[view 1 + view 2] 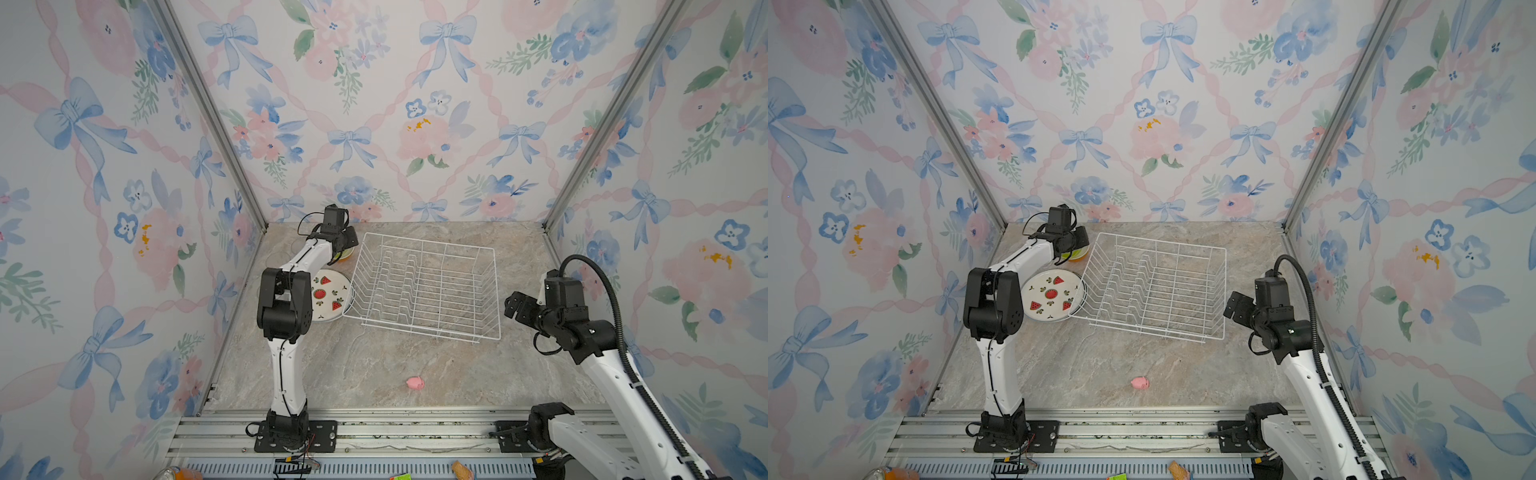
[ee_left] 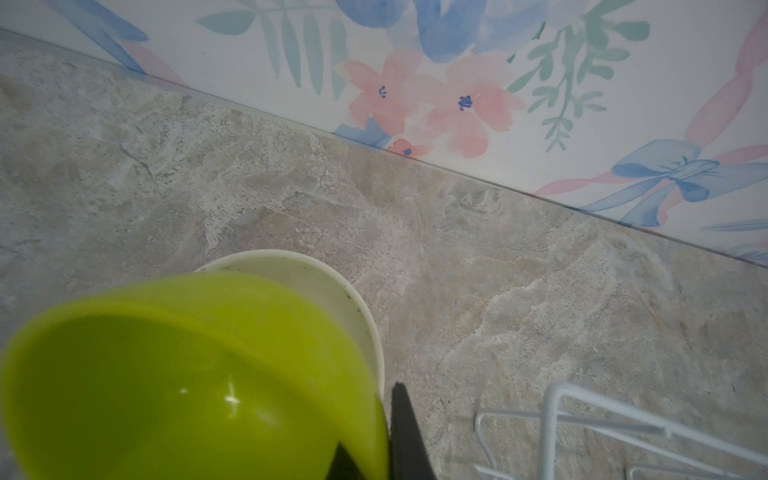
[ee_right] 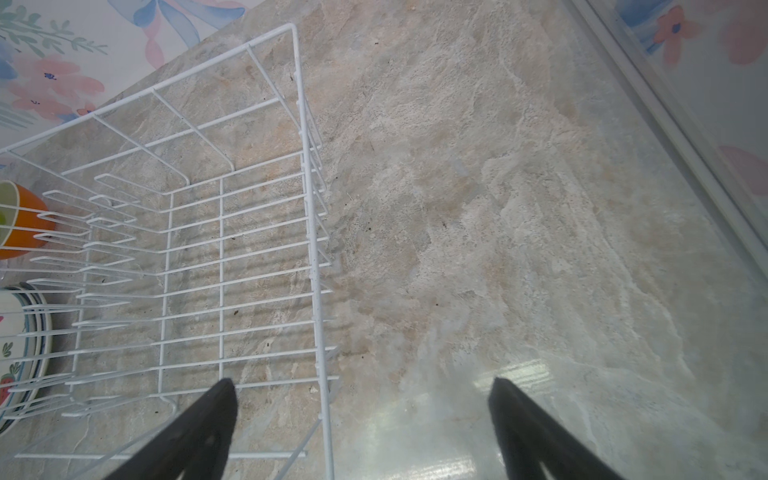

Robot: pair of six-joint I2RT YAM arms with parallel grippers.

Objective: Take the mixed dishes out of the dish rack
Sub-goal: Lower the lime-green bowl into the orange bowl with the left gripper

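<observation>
A: Left end effector (image 2: 380,428)?
B: Clamped on green bowl (image 2: 174,374) rim, over orange bowl (image 3: 29,232), probably to nest them.
A: Right end effector (image 3: 365,382)?
B: Jaws wide, empty, beside rack (image 1: 424,286); nothing left to fetch, I judge.
A: Rack?
B: Bare. Plates (image 1: 1050,295) stacked on worktop (image 1: 374,365), just left of it.

A small pink toy fronts the dish rack (image 1: 415,286); plates (image 1: 328,295), orange bowl (image 3: 29,226), green bowl (image 2: 166,374) crowd its left.
</observation>
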